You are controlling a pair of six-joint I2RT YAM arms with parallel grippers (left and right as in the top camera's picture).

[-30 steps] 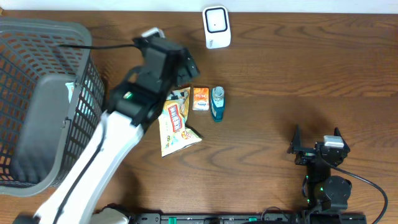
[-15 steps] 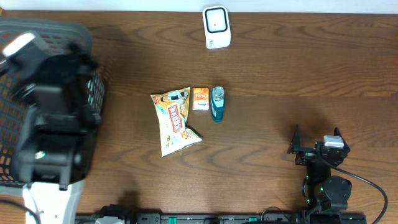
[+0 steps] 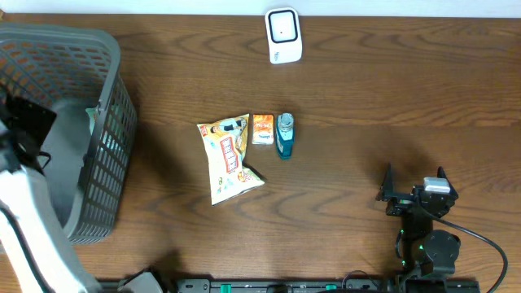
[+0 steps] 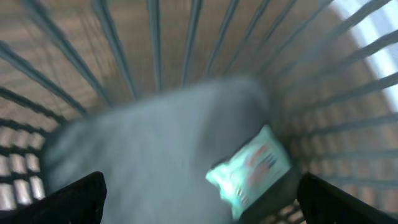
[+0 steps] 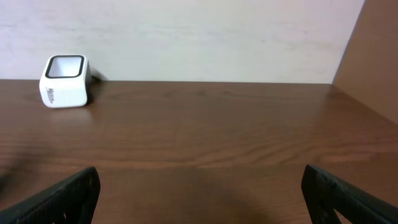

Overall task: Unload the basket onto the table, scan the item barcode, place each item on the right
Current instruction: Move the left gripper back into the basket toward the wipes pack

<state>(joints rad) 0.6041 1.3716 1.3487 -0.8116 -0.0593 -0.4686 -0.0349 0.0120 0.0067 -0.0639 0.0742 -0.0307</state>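
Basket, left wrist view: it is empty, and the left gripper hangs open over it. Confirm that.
Not empty. The left wrist view shows a pale green packet lying on the basket floor. The left gripper does hang open over it.

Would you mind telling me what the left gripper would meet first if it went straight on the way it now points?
Probably the pale green packet on the floor of the grey plastic basket, though blur makes depth unclear.
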